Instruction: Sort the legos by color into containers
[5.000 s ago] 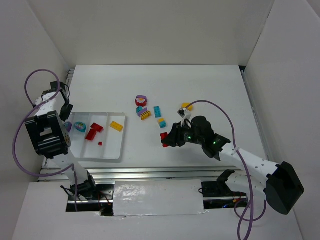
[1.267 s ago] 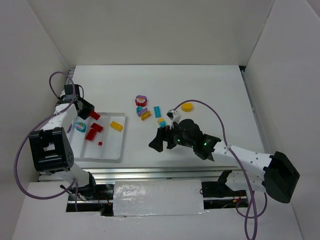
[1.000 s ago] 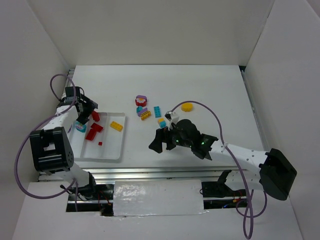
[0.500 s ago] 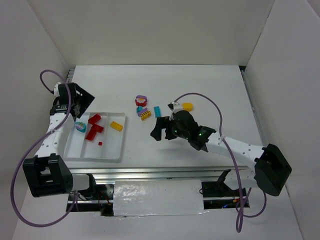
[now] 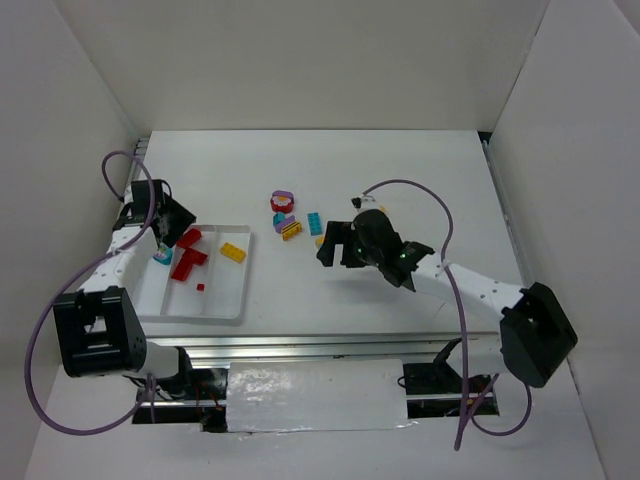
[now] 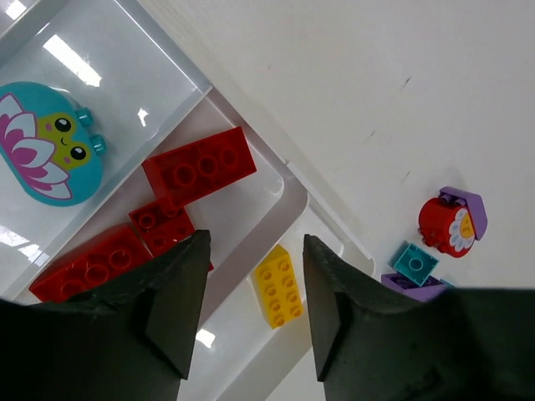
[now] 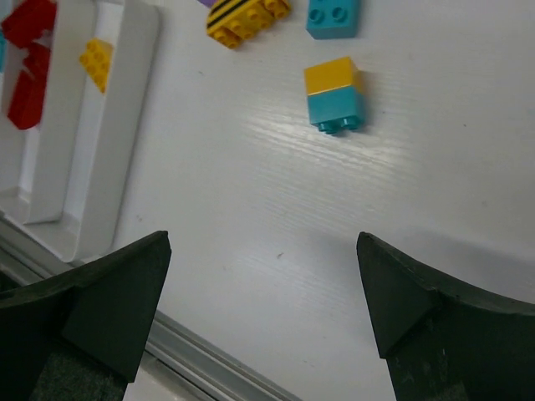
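Hovering over the far left corner of the white tray point(image 5: 220, 300), the left pincer point(image 6: 255, 242) is released, its fingers a little apart with nothing between them. Below it, a rounded teal brick point(image 6: 46, 142) lies in one compartment, red bricks point(image 6: 199, 167) in the next to the right, and a yellow brick point(image 6: 280, 284) in the one after. The right pincer point(image 7: 263, 238) hangs spread wide and empty over the middle of the worktop point(image 5: 420, 170), near a yellow-and-teal brick point(image 7: 334, 93). Just left of it lie a striped yellow brick point(image 5: 291, 230), a teal brick point(image 5: 314, 222) and a red-and-purple piece point(image 5: 283, 202).
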You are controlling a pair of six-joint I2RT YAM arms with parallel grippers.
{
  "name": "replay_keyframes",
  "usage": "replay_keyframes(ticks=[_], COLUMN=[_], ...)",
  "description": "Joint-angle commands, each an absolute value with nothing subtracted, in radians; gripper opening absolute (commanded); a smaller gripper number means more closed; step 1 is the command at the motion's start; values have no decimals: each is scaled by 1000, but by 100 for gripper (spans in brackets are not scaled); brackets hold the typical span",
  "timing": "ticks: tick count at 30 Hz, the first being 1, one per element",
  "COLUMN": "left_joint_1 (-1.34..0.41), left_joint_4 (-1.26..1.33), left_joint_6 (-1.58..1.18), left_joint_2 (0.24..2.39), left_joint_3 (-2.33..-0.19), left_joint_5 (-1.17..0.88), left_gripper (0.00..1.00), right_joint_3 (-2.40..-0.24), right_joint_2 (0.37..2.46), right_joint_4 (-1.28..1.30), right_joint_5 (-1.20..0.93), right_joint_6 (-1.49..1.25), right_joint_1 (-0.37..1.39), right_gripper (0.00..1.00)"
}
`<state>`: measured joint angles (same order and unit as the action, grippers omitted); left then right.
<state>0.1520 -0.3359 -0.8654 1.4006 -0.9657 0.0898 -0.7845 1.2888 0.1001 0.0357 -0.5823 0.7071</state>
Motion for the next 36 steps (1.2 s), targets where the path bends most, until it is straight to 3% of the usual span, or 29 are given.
replay_keyframes(ticks=[1,5,12,15,16,18,20,29,31,36], left_joint_1=[138,135,133,133,133,130,132,132,132,130], left_joint_4=[-308,-380,-489,-577,-601,-601,-548,-540,-535,-486], left_joint_6=[-842,-816,-588,-464,-439,-425,-436,-422,-417,-400], left_joint_2=[1309,1177,899,887,888,874,841,871,870,890], left_joint_3=[-937,-919,-937,-989,-991,-956,-889,-888,-885,-871], left_joint_5=[77,75,-107,-199,-228,-221,-238,-302,-330,-504], left_gripper=[64,79,99,99,99,99,99,100,99,100], right_joint_3=[-918,-1081,-1259,-1319,-1331,-1341,-1313,-1296,-1295,-1168], right_joint_2=[1394,1648,1850,1908,1922,1947,1942,1948,1947,1791], right_joint_4=[196,277,305,330,348,353,327,287,290,229], right_joint_5=[109,97,51,35,40,37,28,25,18,-83], right_joint_6=[-546,-451,-348,-328,-330,-334,-344,-319,-319,-336], right_joint_1=[661,653,655,653,653,652,653,652,652,655], right_gripper=[100,100,96,86,71,56,54,29,0,0])
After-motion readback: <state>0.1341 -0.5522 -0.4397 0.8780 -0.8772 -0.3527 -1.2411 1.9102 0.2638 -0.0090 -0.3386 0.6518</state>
